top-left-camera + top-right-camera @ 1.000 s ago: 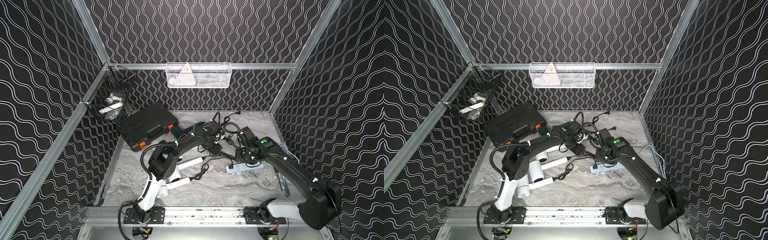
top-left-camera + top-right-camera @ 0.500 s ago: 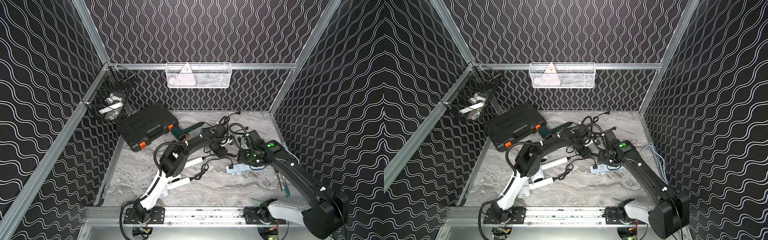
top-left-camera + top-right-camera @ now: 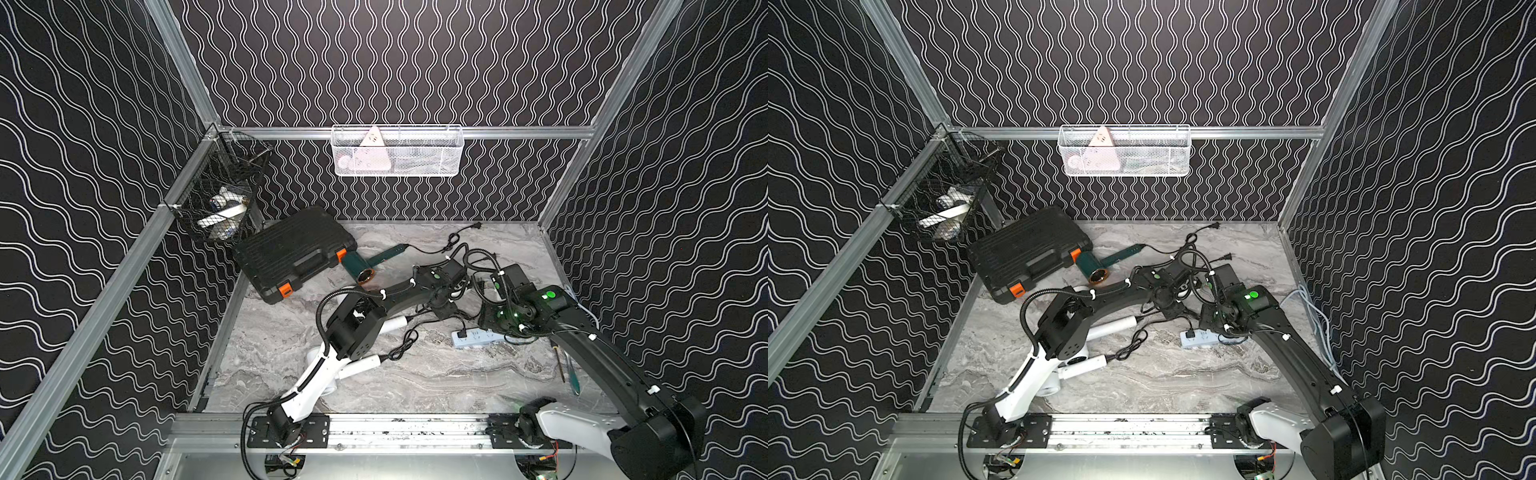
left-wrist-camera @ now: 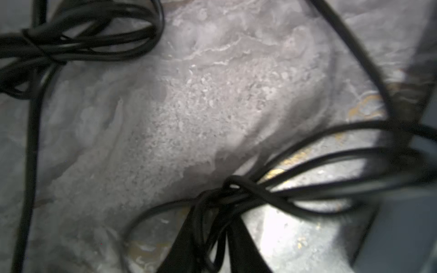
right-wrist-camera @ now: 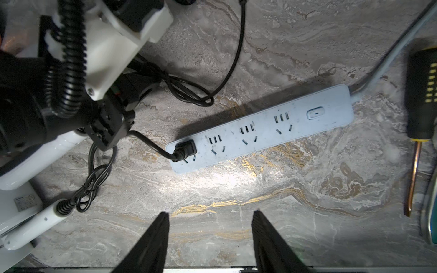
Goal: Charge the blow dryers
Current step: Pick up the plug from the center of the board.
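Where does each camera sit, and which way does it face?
Top views: high at the front, facing down onto the table; left arm, right arm show.
Left wrist: close over tangled black cords; own parts too blurred.
Right wrist: above the power strip; open right gripper shows.
Shared: top and right wrist views both show that strip.

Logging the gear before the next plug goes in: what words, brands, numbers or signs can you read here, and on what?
No text here can be quoted.
Label on the white blow dryer: print too small to read.
Switch on the power strip: a dash mark only, no words.
Screwdriver handle: yellow bars, no letters.
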